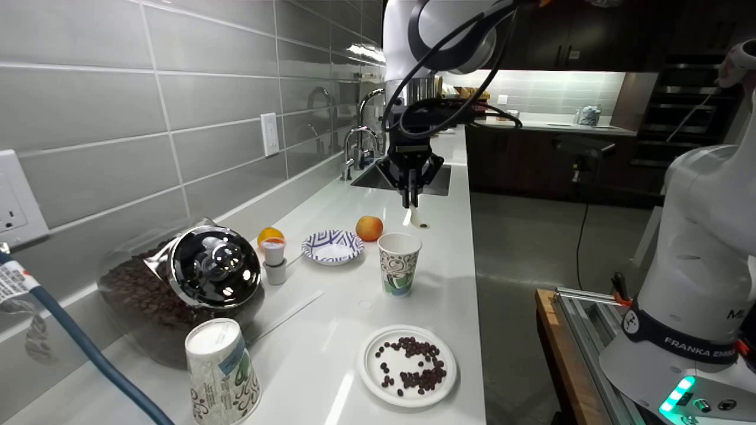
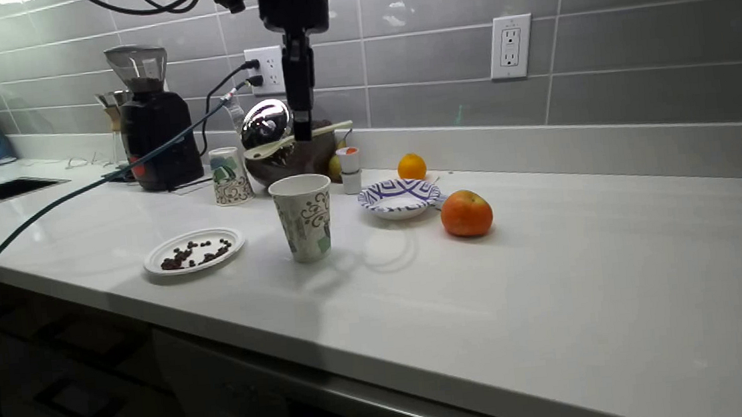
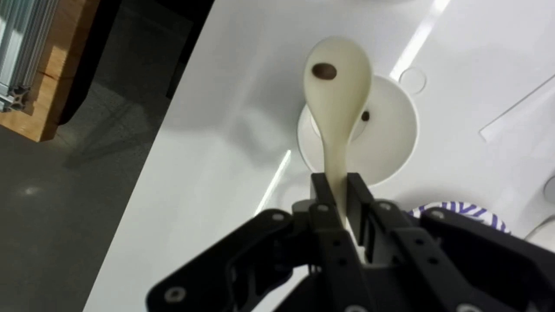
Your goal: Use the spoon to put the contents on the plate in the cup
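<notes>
Gripper (image 3: 339,187) pinched on spoon (image 3: 341,102) handle; bean (image 3: 324,71) lying in spoon's bowl. In exterior view: cup (image 2: 303,221) stands below, spoon pointing left, bowl seemingly just past cup's left rim. Probably needs slight shift right before tipping. Most beans (image 2: 174,261) on plate (image 2: 153,262), farther left.

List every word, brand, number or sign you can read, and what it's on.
"FRANKA EMIK", end unclear: black band on white robot base.
"ML", maybe incomplete: white arm section above.
Too small or blurred to read: cable tag; blue patch on upturned paper cup.
</notes>
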Action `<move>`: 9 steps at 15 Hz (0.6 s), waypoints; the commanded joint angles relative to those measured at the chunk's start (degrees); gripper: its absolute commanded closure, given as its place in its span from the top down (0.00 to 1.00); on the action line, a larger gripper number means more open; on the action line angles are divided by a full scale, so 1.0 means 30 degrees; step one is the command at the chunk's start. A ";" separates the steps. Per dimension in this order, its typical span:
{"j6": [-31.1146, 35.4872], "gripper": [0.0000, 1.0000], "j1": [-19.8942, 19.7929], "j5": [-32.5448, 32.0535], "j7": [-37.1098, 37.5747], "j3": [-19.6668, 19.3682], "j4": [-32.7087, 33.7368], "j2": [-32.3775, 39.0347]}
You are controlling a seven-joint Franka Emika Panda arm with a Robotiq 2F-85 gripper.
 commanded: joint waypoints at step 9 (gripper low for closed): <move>0.4275 0.03 0.0790 -0.7580 1.0497 0.2040 -0.1060 0.1134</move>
